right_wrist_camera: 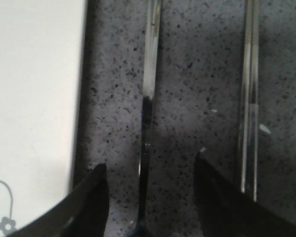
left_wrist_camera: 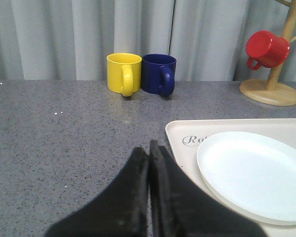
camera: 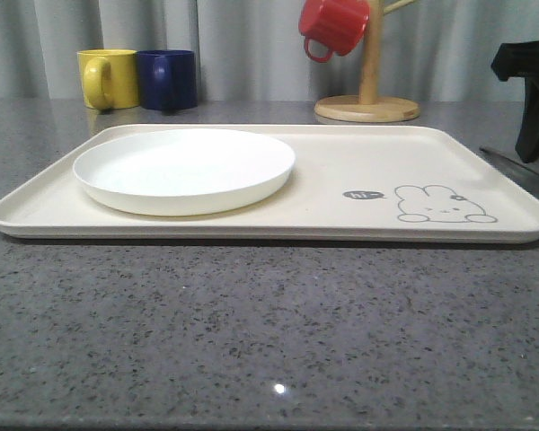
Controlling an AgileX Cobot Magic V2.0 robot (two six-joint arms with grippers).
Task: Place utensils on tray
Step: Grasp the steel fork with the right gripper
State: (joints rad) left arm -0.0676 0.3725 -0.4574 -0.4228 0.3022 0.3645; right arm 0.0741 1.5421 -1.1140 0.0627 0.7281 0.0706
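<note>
The cream tray with the rabbit drawing lies across the middle of the table. Just right of it, silver utensils lie on the grey tabletop. My right gripper is open and low over the table, its fingers on either side of one slim silver handle without touching it. A second utensil, two thin parallel strips like chopsticks, lies beyond the outer finger. The tray's edge runs along the other side. My left gripper is shut on nothing, over the table left of the tray.
A white plate sits on the tray's left half. A yellow mug and a blue mug stand at the back left. A wooden mug stand with a red mug is at the back right.
</note>
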